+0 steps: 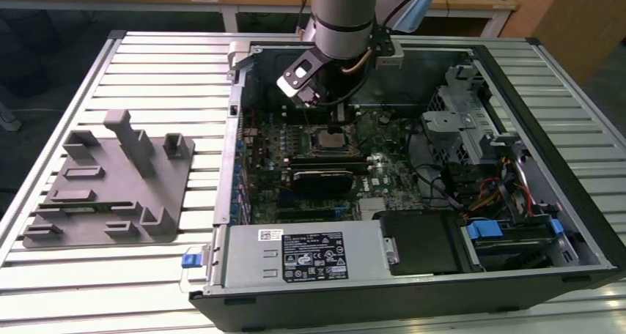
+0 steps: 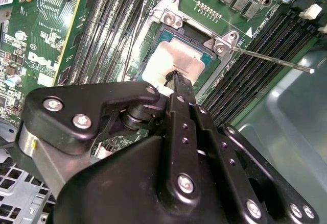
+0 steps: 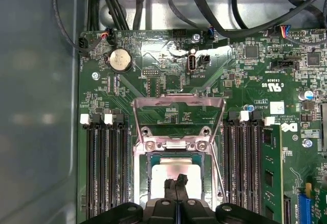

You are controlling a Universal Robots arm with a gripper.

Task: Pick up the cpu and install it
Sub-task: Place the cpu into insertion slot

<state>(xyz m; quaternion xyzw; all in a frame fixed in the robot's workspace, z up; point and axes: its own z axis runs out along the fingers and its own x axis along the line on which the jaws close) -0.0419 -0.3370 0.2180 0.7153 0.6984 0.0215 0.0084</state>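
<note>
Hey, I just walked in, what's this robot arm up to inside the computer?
The arm's gripper hangs inside the open computer case, right over the motherboard's processor socket. The cpu already lies in the socket, and the shut fingertips sit over the middle of its silver top; whether they touch it, I can't tell. The socket's load plate is flipped open, so the chip is not clamped down yet.

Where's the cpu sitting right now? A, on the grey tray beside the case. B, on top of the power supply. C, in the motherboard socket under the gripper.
C: the cpu lies in the motherboard socket, right under the gripper.
</note>
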